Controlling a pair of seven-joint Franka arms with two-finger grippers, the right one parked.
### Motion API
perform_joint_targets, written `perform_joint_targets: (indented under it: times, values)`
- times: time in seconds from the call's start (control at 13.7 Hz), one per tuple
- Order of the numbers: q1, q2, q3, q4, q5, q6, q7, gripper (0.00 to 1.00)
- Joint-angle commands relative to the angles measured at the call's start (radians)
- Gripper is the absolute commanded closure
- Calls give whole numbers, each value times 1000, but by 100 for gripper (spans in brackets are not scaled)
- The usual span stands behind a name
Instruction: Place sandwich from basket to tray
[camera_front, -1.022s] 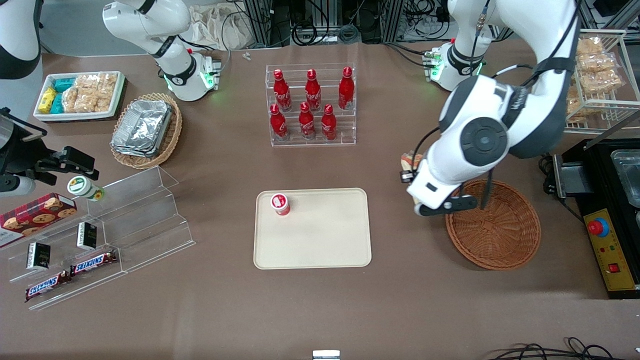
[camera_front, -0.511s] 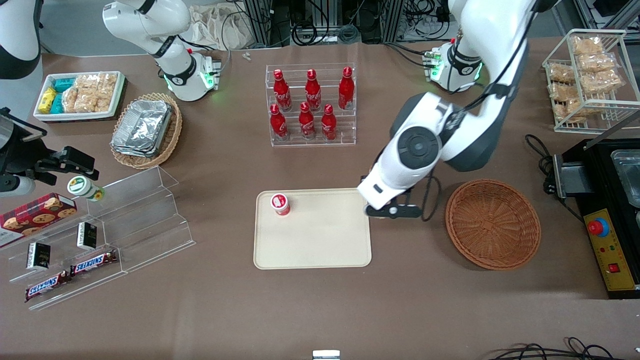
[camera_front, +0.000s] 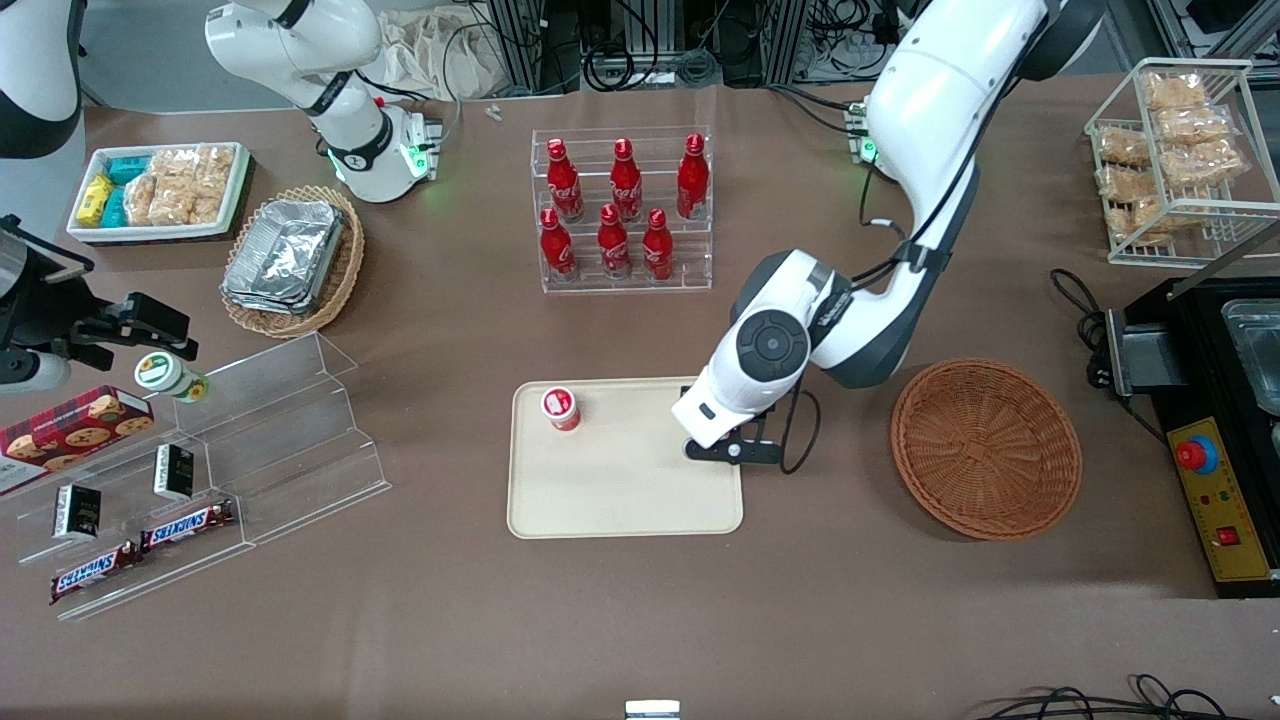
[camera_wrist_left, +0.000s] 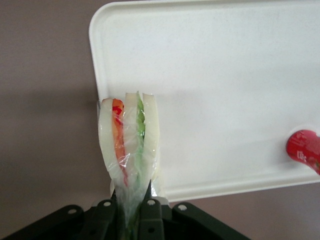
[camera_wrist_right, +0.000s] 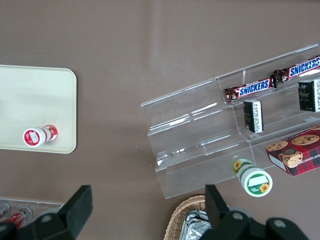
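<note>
My left gripper (camera_wrist_left: 132, 199) is shut on the wrapped sandwich (camera_wrist_left: 129, 142), pinching its narrow end. The sandwich is a wedge of white bread with orange-red and green layers, and it hangs above the corner of the cream tray (camera_wrist_left: 225, 90). In the front view the arm's white wrist (camera_front: 715, 412) covers the sandwich and stands over the tray (camera_front: 620, 485) at the edge nearest the basket. The round reddish-brown basket (camera_front: 985, 450) sits beside the tray toward the working arm's end, with nothing in it.
A small red-and-white cup (camera_front: 561, 408) stands on the tray toward the parked arm's end. A clear rack of red bottles (camera_front: 622, 210) is farther from the front camera than the tray. A black box with a red button (camera_front: 1215, 500) lies beside the basket.
The left arm has swung from above the basket's rim across to the tray's near edge, carrying the sandwich. The basket now shows fully and is empty.
</note>
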Motion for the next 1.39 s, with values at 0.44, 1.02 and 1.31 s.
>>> perform_joint_targets:
  times: [0.44, 1.02, 1.31]
  values:
    - [-11, 99, 9, 34, 16, 131, -16, 15]
    - [62, -70, 4, 37, -4, -271, 23, 1]
    - [148, -225, 10, 38, -51, -483, 131, 1]
